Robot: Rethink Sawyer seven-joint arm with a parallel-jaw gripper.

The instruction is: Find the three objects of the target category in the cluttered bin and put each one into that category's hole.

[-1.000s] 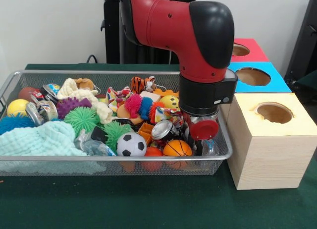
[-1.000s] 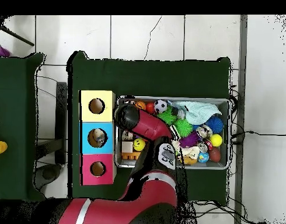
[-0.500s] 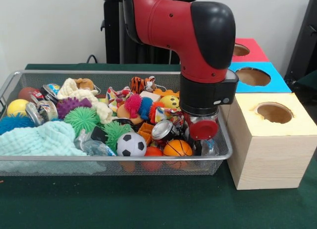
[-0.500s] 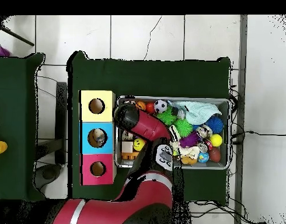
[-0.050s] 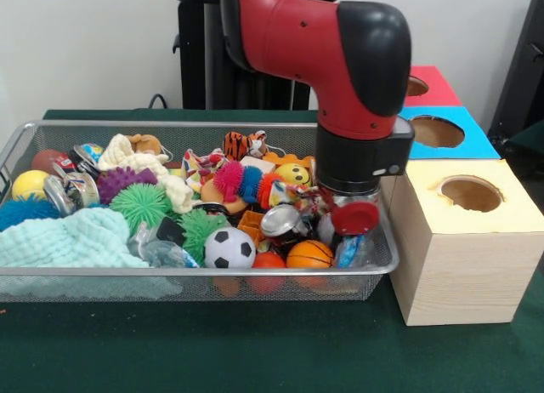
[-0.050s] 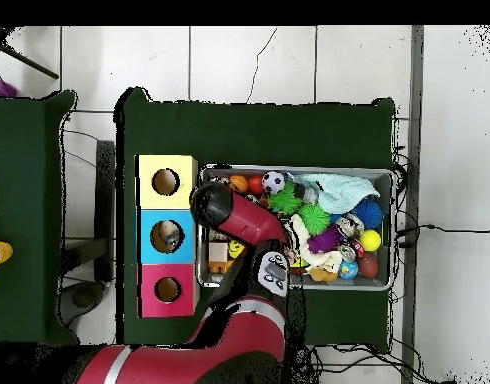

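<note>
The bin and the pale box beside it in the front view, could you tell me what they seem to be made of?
The bin: silver wire mesh, probably metal, see-through with a shiny rim. The pale box: apparently light unfinished wood, grain lines showing on its side, matte.

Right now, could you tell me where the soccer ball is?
In the front view, the soccer ball sits against the bin's near wall, left of the small basketball.

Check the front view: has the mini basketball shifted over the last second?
Yes. The mini basketball slid slightly right along the wire bin's front rim, toward the yellow box.
</note>
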